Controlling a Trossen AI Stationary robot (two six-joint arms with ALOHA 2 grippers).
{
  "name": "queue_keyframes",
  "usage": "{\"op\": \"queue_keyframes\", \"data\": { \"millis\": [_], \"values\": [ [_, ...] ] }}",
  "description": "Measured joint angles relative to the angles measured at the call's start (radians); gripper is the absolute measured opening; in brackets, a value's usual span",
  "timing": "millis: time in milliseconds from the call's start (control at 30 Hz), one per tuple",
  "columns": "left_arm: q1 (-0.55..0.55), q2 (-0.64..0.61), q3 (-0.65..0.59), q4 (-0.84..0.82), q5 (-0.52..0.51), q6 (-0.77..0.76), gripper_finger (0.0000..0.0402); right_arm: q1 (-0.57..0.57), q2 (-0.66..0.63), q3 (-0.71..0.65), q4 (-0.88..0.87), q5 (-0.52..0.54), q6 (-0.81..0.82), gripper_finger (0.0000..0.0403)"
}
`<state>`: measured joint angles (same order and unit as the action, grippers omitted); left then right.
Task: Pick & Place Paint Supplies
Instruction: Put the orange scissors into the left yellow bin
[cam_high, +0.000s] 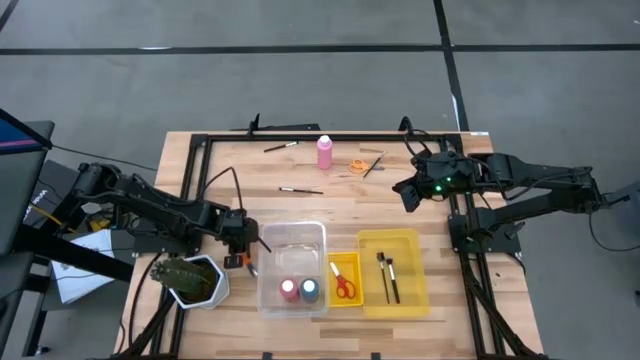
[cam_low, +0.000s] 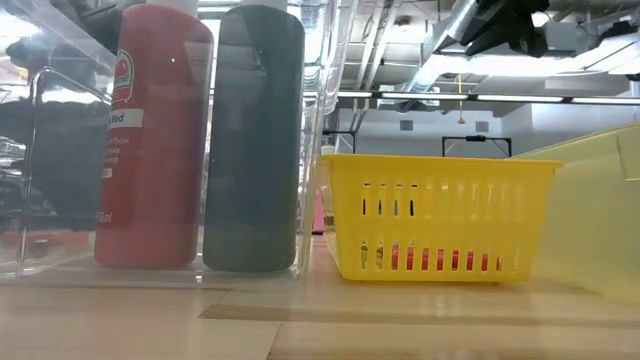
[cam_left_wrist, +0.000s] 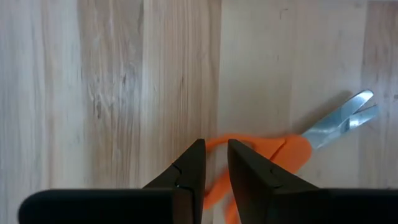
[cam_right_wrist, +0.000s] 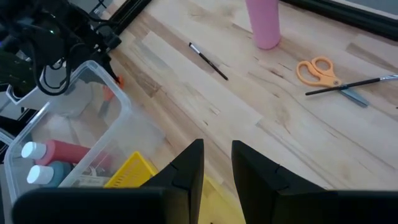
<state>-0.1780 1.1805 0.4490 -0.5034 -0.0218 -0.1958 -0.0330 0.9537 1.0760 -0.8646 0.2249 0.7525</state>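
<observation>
Pale wooden tabletop (cam_high: 300, 210), from the left: the left gripper (cam_high: 240, 248) hangs beside a clear plastic bin (cam_high: 292, 240), its fingers nearly together astride the handle loop of small orange-handled scissors (cam_left_wrist: 292, 149) lying flat; I cannot tell whether they pinch it. The bin holds a red paint bottle (cam_high: 289, 290) and a dark blue paint bottle (cam_high: 310, 291). A pink paint bottle (cam_high: 325, 152) stands farther back. A small yellow basket (cam_high: 352, 265) holds red-handled scissors (cam_high: 343, 285). The right gripper (cam_high: 408, 193) hovers with a narrow gap between its fingers, holding nothing.
</observation>
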Motion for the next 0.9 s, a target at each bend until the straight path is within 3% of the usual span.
{"op": "queue_keyframes", "data": {
  "millis": [500, 900],
  "values": [
    [0.000, 0.000, -0.003, 0.000, -0.052, 0.056, 0.0063, 0.000, 0.000, 0.000, -0.023, 0.000, -0.001, 0.0079],
    [0.047, 0.000, -0.003, -0.019, -0.097, -0.143, 0.0063, 0.000, 0.000, 0.000, -0.040, 0.000, -0.001, 0.0079]
  ]
}}
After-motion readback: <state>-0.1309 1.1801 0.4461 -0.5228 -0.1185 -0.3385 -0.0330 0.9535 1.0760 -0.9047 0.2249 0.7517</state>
